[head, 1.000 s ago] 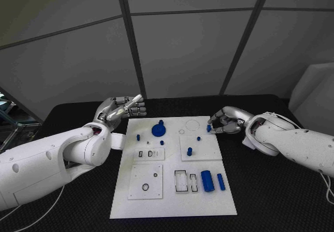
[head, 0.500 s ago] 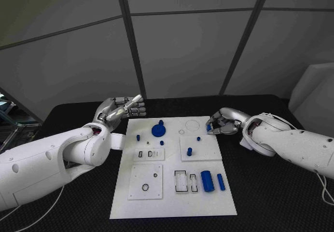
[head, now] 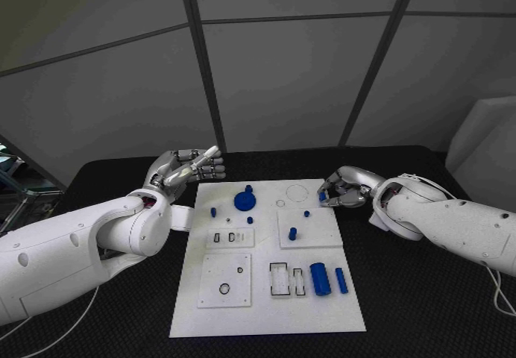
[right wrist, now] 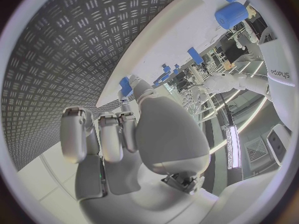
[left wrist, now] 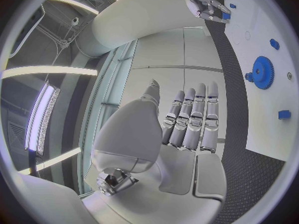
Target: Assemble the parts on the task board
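The black table (head: 430, 298) carries the white board (head: 269, 306), which runs lengthwise from the 12 o'clock end to the 6 o'clock end of the head view. The left arm (head: 75, 250) enters from 8 o'clock and the right arm (head: 462, 224) from 4 o'clock. The left hand (head: 185, 170) hovers beside the board's 11 o'clock corner, released, its fingers (left wrist: 193, 117) straight and side by side with nothing in them. The right hand (head: 344, 188) sits at the board's 1 o'clock corner, fingers curled around a small blue peg (head: 321, 195) (pinched at the fingertips, as the right wrist view also shows). On the board, a blue gear (head: 245, 200) lies toward 12 o'clock, a blue cylinder (head: 319, 279) and a thinner blue rod (head: 341, 280) lie side by side toward 5 o'clock, and a short blue pin (head: 292, 233) stands near the centre.
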`<state>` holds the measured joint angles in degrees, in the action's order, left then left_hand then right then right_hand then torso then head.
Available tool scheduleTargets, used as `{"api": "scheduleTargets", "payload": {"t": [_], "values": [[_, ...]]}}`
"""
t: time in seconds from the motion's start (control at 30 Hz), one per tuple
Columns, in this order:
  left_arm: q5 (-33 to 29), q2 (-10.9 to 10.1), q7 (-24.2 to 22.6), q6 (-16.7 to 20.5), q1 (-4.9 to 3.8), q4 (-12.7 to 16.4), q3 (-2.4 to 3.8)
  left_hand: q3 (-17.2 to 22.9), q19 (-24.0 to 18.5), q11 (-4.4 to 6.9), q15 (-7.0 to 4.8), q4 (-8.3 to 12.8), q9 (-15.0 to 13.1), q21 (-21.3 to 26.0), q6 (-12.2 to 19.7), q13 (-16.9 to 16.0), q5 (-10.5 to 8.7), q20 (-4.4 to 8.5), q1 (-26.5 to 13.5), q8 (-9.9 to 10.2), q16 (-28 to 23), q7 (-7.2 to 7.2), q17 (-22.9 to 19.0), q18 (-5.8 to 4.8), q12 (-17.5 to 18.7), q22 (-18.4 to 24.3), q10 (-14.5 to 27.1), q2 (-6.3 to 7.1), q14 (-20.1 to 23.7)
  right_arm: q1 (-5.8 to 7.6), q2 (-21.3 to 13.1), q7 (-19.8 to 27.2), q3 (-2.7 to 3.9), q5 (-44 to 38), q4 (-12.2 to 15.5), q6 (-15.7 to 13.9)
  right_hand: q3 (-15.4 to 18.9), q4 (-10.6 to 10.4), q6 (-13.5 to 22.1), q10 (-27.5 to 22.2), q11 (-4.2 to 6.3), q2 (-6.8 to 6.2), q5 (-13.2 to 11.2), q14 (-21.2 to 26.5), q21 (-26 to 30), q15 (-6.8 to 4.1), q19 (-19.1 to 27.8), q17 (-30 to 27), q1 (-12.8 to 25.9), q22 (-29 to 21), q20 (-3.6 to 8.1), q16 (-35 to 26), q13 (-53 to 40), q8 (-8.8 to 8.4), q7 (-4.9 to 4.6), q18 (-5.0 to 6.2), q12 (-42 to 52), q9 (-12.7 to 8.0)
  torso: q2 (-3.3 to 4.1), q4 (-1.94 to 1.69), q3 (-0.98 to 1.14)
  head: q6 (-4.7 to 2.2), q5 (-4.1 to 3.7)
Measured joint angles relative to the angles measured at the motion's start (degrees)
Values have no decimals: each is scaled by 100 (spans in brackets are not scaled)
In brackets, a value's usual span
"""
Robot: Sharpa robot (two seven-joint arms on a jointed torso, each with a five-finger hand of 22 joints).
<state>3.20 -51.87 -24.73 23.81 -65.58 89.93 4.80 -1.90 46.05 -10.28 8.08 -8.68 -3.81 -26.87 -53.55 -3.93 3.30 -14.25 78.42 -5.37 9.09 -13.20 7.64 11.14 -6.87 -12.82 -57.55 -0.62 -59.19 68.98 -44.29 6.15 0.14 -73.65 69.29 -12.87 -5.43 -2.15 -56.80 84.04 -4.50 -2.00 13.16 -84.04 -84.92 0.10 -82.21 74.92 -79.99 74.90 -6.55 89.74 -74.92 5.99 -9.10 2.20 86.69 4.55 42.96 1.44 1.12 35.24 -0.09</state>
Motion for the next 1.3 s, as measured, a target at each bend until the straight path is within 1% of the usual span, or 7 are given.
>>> {"api": "scheduleTargets", "payload": {"t": [0.33, 0.4, 0.53, 0.73, 0.93, 1.13, 1.3], "values": [[0, -5, 4, -2, 0, 1, 0, 0, 0, 0, 0, 0, 0, 0, 0, 0, 0, 0, 0, 0, 0, 0, -1, 0, 0, 0, 0, 0, 0, -1, 34, -34, 1, -15, -36, -4, -82, -7, -169, -1, 1, 128, 0, 0, -13, 0, -57, 0, -8, 0, 12, 0, 0, 56, 57, 0, 29, 12, 0, 0, 3, 10, -4], [0, -5, 5, -3, 0, 2, 0, 0, 0, 0, 0, 0, 0, 0, 0, 0, 0, 0, 0, 0, 0, 0, -1, 0, 0, 0, 0, 0, 0, -1, 40, -39, 1, -16, -41, -8, -144, 1, -254, -8, 55, 168, -27, 0, -26, 0, -66, 0, -46, 0, 21, 0, 0, 89, 77, 0, 29, 14, -1, 0, 3, 11, -5], [0, -7, 7, -3, 0, 2, 0, -16, 0, 0, 0, 16, 0, 0, 0, 0, 0, 0, 0, 0, 0, 0, 5, 0, 0, 1, 0, 0, 0, -1, 48, -47, 1, -18, -42, -41, -288, 48, -376, 5, 109, 261, -300, 0, -26, -62, -100, -1, -94, 0, 55, 0, 0, 117, 136, 0, 29, 14, -1, 0, 3, 18, -12], [0, -8, 9, -5, 0, 3, 0, -16, 0, 0, 0, 16, 0, 0, 0, 0, 0, 0, 0, 0, 0, 0, 5, 0, 0, 1, 0, 0, 0, -4, 37, -51, 1, -16, 42, -152, -413, 100, -410, -1, 165, 332, -325, 19, -50, -85, -137, -1, -151, 0, 92, 0, 0, 171, 103, 0, 51, 14, -1, -1, 3, 30, -10], [0, -22, 12, -7, 0, 4, 0, -16, 0, 0, 0, 16, 0, 0, 0, -1, 0, 0, 0, 0, 1, 0, 5, 0, 0, 1, 0, 0, 0, -5, -99, -84, 7, 10, 406, -365, -419, 106, -417, 0, 165, 384, -341, 0, -73, -104, -157, -1, -171, 0, 113, 0, 0, 173, 96, 0, 51, 14, -12, -2, 2, 34, -1], [0, -34, 16, -14, 0, -10, 0, -16, 0, 0, 0, 16, 0, 0, 0, -1, 0, 0, 0, 0, 1, 0, 5, 0, 0, -4, 0, 0, 0, -2, -236, -253, 138, 63, 1022, -548, -434, 121, -417, 0, 165, 388, -329, 0, -73, -104, -157, -1, -170, 0, 113, 0, 0, 174, 96, 0, 51, 14, -44, -1, -15, 33, 9], [0, -10, 24, -25, -1, -95, 0, -16, 0, 0, 0, 16, 0, 0, 0, -1, 0, 0, -17, 0, 1, 0, 4, 0, 0, -4, 0, -17, 0, 9, -118, -489, 174, 96, 1436, -655, -433, 121, -417, 0, 165, 392, -329, 0, -73, -104, -157, -1, -165, 1, 113, 0, 0, 176, 96, 0, 51, 14, -93, -1, -37, 50, 45]]}}
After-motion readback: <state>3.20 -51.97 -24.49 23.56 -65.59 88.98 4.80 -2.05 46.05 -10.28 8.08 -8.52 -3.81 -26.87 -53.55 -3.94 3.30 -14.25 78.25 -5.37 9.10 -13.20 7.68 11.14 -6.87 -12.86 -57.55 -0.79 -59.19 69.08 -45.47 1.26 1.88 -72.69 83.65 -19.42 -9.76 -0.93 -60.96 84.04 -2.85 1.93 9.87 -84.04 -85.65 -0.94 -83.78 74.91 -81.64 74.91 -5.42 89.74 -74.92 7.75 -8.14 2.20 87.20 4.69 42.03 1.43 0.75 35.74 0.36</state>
